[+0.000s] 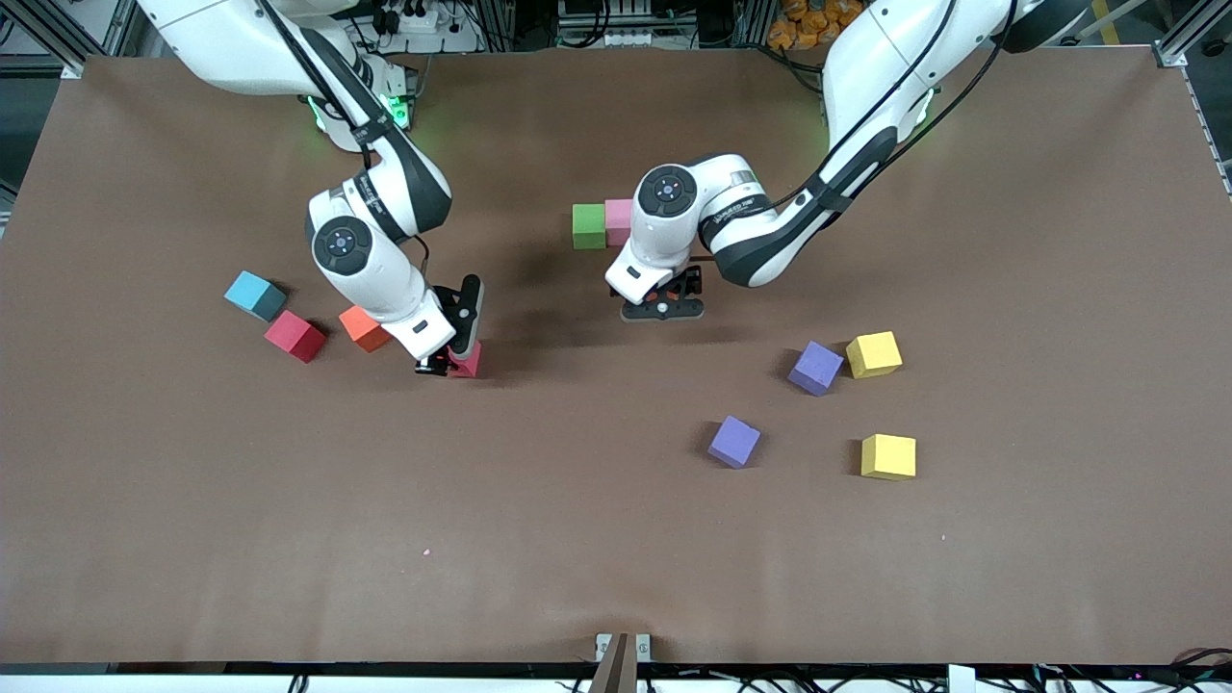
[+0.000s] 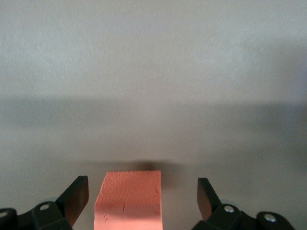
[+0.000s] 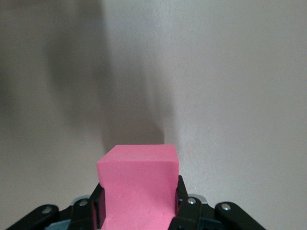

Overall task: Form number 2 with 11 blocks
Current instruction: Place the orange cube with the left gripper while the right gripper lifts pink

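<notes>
A green block [image 1: 588, 226] and a pink block [image 1: 618, 221] touch, forming a short row. An orange block [image 2: 128, 201] lies between open fingers, probably continuing that row. A deeper pink block [image 3: 139, 184] is clamped above the table. Loose cubes: orange [image 1: 363, 327], red [image 1: 295, 336], two purple [image 1: 815, 368] [image 1: 734, 442], two yellow [image 1: 874, 354] [image 1: 888, 456].
</notes>
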